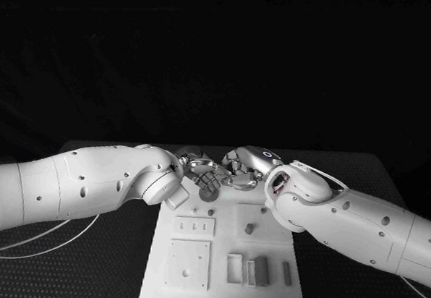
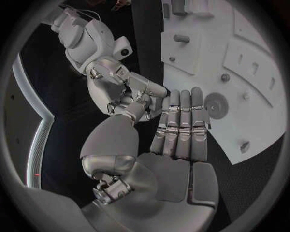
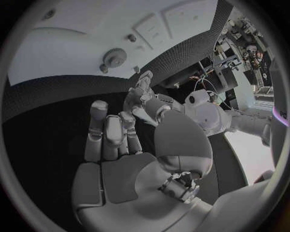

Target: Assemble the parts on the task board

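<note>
Board (image 1: 223,288), lower centre; grey parts (image 1: 260,271) in slots. Left hand (image 1: 204,175) & right hand (image 1: 245,164) at far edge, fingers apart, right holding a small part. Step: pre-grasp, prob. Next: left hand closes on part, right lets go.

White screw-dotted arms, thin pale cables, silver segmented left hand (image 1: 200,173).

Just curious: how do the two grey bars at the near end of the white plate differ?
The thick bar is wider and longer than the thin bar. The thick bar lies close beside white raised pieces; the thin bar lies alone, nearer the edge of the task board. Both are grey and lie parallel.
</note>
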You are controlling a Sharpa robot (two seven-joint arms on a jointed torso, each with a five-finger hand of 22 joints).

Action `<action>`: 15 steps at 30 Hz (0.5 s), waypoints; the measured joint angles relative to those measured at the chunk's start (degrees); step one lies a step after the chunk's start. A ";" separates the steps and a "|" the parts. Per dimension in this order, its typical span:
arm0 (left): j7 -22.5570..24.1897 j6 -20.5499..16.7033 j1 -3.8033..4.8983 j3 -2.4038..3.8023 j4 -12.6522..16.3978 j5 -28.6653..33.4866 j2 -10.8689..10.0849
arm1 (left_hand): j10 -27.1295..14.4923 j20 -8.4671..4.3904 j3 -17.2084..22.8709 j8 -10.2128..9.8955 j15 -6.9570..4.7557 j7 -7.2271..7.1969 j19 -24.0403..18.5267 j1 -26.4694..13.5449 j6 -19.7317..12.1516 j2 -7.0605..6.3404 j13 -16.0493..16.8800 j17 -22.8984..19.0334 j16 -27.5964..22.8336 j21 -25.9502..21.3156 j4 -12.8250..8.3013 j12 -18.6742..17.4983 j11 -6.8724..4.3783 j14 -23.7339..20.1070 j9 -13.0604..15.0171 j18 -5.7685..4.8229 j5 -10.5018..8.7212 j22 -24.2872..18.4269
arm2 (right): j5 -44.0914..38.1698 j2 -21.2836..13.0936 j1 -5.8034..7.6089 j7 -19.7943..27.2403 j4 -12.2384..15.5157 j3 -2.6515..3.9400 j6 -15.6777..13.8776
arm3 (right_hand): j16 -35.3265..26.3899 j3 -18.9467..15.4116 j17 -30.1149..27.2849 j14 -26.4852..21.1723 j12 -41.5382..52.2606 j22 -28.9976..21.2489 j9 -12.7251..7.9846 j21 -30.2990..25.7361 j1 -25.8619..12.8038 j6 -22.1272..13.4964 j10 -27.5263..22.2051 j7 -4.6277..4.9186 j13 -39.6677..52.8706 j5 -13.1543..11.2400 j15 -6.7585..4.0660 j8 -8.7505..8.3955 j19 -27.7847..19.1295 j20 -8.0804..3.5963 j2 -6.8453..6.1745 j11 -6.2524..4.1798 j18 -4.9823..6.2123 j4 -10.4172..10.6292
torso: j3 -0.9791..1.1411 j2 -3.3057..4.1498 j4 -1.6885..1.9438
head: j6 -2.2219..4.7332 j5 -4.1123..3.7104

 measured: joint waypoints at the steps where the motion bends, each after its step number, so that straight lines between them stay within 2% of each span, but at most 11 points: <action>1: 0.01 -0.01 -0.01 0.00 0.05 0.06 -0.05 | 0.25 0.00 0.48 0.00 -0.07 -0.02 0.37 0.12 0.02 0.12 0.14 0.29 0.21 0.00 -0.13 0.18 -0.22 0.31 0.00 -0.01 -0.01 0.10 | 0.00 0.01 -0.03 0.02 -0.03 0.01 0.00 | 0.00 0.00 0.01 0.00 0.00 0.00 0.00 0.00 0.00 0.00 0.00 0.00 0.00 0.01 0.00 0.00 0.00 0.00 0.00 0.00 0.01 0.00 | -0.01 0.00 0.00 | -0.02 -0.01; 7: 0.07 0.00 -0.06 0.00 0.26 0.40 -0.22 | 0.80 -0.02 2.21 0.23 -0.01 -0.01 0.38 0.69 0.01 0.68 0.64 1.26 0.22 0.20 -0.44 0.19 -0.55 0.37 -0.01 -0.02 -0.23 0.58 | 0.00 0.03 -0.17 0.21 -0.22 0.06 0.00 | 0.00 0.00 0.01 0.01 0.00 0.00 0.02 0.00 0.01 0.00 0.00 0.00 0.00 0.04 0.01 0.00 0.00 0.00 0.01 0.00 0.00 -0.01 | -0.01 0.01 0.01 | -0.07 -0.05; 8: 0.12 0.01 -0.05 0.02 0.31 0.46 -0.28 | 1.07 -0.02 2.42 1.22 -0.01 -0.17 0.38 1.03 0.17 1.02 0.71 1.38 0.22 0.22 -0.42 0.22 -0.63 0.38 0.61 -0.03 -0.24 0.68 | 0.01 0.02 -0.21 0.22 -0.37 0.05 0.01 | -0.01 0.10 0.01 0.01 0.00 0.00 0.34 0.00 0.05 0.00 0.00 0.00 0.00 0.05 0.01 0.08 0.00 0.00 0.05 0.00 -0.09 -0.11 | -0.02 0.01 0.01 | -0.10 -0.07; 10: 0.17 0.01 -0.04 0.03 0.38 0.49 -0.34 | 1.07 -0.02 2.55 1.08 -0.19 -0.04 0.38 1.52 0.32 1.51 0.84 1.58 0.22 0.22 -0.41 0.22 -0.64 0.56 0.52 -0.02 -0.24 0.81 | 0.01 -0.03 -0.29 0.22 -0.46 0.02 0.03 | -0.01 0.15 0.01 0.01 0.00 0.00 0.34 0.00 0.05 0.00 0.00 0.00 0.00 0.05 0.01 0.08 0.00 0.00 0.05 0.00 -0.09 -0.15 | -0.01 0.01 0.01 | -0.11 -0.10; 15: 0.19 0.01 -0.04 0.02 0.34 0.55 -0.36 | 1.18 -0.20 2.89 0.98 -0.19 0.01 0.56 1.52 0.39 1.51 1.14 2.06 0.22 0.22 -0.50 0.22 -0.74 0.56 0.48 -0.10 -0.24 1.14 | 0.02 -0.04 -0.30 0.22 -0.47 0.02 0.06 | 0.00 0.15 0.02 0.01 0.00 0.00 0.34 0.00 0.05 0.00 0.00 0.00 0.01 0.05 0.02 0.08 0.00 0.00 0.05 0.00 -0.08 -0.15 | -0.02 0.03 -0.02 | -0.12 -0.18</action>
